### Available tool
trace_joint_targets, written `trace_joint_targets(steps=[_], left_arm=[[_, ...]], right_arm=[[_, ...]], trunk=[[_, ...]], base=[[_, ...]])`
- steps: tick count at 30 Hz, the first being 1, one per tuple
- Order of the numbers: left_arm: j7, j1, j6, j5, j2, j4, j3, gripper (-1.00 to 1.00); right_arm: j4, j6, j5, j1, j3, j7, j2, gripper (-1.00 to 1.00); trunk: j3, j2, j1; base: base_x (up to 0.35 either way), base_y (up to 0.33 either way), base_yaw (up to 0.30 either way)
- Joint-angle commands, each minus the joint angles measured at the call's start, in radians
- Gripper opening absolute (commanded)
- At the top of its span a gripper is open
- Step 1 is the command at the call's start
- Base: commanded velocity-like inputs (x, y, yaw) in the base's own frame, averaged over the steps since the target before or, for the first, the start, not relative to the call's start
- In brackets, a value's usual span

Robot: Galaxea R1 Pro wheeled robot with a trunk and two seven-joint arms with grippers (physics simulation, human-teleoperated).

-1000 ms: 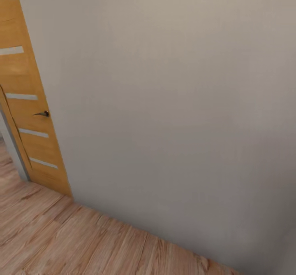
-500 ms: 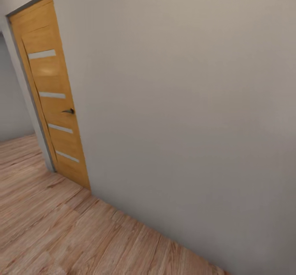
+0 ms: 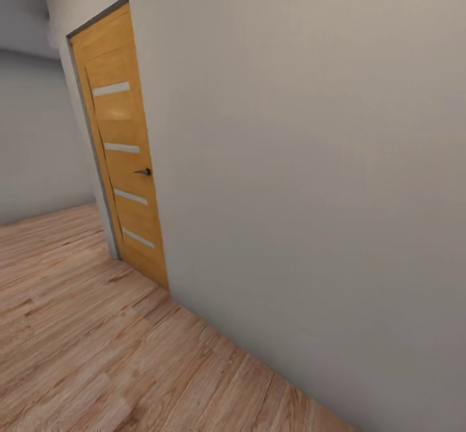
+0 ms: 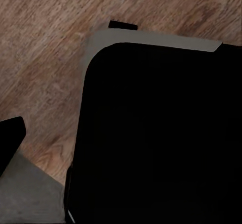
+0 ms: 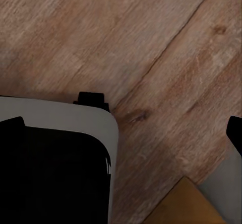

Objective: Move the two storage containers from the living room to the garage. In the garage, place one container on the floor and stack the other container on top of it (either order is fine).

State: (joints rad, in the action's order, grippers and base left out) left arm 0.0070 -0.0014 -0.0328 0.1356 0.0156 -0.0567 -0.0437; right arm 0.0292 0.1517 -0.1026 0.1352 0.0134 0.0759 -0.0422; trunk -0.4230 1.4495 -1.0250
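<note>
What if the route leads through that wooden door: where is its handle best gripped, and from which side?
Probably grip the dark lever handle on its thin level bar, towards the end that seems to point away from the wooden door's nearer edge. Come straight at the door face with one tool finger above the bar and one below.

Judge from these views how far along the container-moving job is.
Nothing looks done: light wood-plank floor, a grey wall and a closed wooden door show, not garage concrete. No container is in hand; the robot seems to be travelling. Carrying and stacking both remain.
</note>
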Motion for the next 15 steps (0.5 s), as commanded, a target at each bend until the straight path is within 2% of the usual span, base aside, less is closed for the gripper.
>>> trace_joint_targets(steps=[1,15], left_arm=[[0.0,0.0,-0.002,0.006,0.004,0.0,-0.004,1.0],[0.001,0.0,-0.002,0.006,0.013,0.0,-0.003,1.0]], right_arm=[[0.003,0.004,-0.011,0.001,0.001,0.006,0.0,1.0],[0.003,0.004,-0.015,0.001,0.005,0.005,0.001,1.0]], trunk=[[-0.001,0.001,0.0],[-0.001,0.001,0.0]], base=[[0.0,0.0,0.28],[0.0,0.0,0.279]])
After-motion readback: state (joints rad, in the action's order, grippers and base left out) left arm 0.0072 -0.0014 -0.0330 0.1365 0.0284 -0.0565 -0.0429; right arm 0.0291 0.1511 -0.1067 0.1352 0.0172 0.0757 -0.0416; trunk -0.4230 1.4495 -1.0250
